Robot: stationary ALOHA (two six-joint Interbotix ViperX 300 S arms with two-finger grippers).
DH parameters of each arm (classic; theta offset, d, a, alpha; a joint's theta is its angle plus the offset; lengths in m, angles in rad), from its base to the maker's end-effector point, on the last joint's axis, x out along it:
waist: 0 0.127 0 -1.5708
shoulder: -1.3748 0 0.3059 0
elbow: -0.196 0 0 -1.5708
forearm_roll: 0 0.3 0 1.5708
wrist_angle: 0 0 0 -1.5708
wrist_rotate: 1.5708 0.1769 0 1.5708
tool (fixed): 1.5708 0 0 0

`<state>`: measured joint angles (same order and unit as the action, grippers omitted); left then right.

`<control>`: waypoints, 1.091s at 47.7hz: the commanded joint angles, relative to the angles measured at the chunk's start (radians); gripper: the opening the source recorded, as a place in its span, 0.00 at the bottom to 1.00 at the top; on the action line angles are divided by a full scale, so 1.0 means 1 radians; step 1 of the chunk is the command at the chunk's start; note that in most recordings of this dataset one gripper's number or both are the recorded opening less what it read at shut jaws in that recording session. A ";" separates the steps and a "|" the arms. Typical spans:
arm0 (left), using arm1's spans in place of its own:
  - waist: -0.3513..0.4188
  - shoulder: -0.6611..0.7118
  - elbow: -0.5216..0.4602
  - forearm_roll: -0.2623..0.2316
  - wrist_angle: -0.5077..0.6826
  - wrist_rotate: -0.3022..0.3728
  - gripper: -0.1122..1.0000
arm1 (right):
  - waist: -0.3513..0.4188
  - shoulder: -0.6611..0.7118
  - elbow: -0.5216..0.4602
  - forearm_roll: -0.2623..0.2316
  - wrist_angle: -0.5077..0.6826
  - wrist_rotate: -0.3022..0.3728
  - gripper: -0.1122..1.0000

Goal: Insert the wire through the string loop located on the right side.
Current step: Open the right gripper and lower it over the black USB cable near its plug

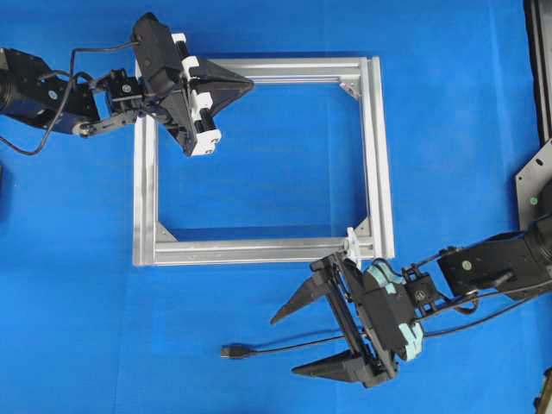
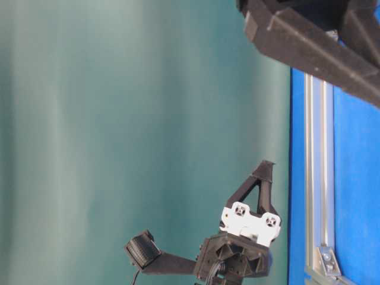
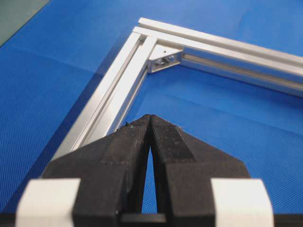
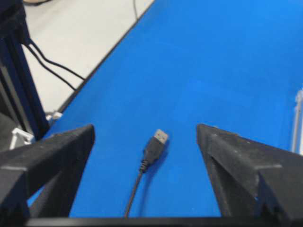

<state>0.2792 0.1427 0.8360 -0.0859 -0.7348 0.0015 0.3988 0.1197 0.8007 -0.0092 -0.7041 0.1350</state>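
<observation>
The wire (image 1: 285, 348) is a thin black cable lying on the blue cloth, with its plug (image 1: 231, 352) pointing left. In the right wrist view the plug (image 4: 158, 142) rests loose on the cloth, held by nothing. My right gripper (image 1: 285, 346) hangs over the cable with its fingers (image 4: 71, 146) spread wide, one on each side of the wire; the gripper (image 4: 144, 128) is open. The string loop (image 1: 352, 242) is small and whitish, standing at the lower right corner of the frame, just above the right gripper. My left gripper (image 1: 250, 84) is shut and empty over the frame's top bar; its tips meet in the left wrist view (image 3: 150, 117).
A silver aluminium frame (image 1: 379, 155) lies flat on the blue cloth, with corner brackets (image 3: 163, 56) inside its corners. The table-level view shows the frame's edge (image 2: 314, 178), the left gripper (image 2: 266, 166) and part of the right gripper's finger (image 2: 297, 41). Beyond the cloth edge run cables (image 4: 52, 66).
</observation>
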 commanded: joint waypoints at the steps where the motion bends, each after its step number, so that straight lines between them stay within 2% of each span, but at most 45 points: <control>1: 0.002 -0.029 -0.008 0.003 -0.005 0.000 0.10 | 0.005 -0.029 -0.015 0.003 -0.005 -0.003 0.93; 8: 0.002 -0.031 -0.008 0.003 -0.005 0.000 0.10 | 0.005 -0.012 -0.023 0.018 -0.005 -0.003 0.91; 14: 0.002 -0.029 -0.008 0.003 -0.005 0.000 0.10 | 0.006 0.044 -0.051 0.069 -0.005 -0.003 0.91; 23: 0.002 -0.029 -0.008 0.003 -0.005 0.000 0.10 | 0.026 0.123 -0.086 0.110 -0.005 -0.003 0.91; 32: 0.002 -0.031 -0.008 0.003 -0.005 0.000 0.10 | 0.043 0.199 -0.104 0.190 -0.009 -0.003 0.91; 39: 0.002 -0.031 -0.008 0.003 -0.005 0.000 0.10 | 0.051 0.259 -0.129 0.230 -0.009 -0.003 0.91; 52: 0.002 -0.031 -0.005 0.003 -0.005 0.000 0.10 | 0.052 0.285 -0.132 0.262 -0.009 -0.005 0.89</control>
<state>0.2792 0.1427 0.8376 -0.0859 -0.7348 0.0015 0.4479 0.4218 0.6780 0.2470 -0.7041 0.1304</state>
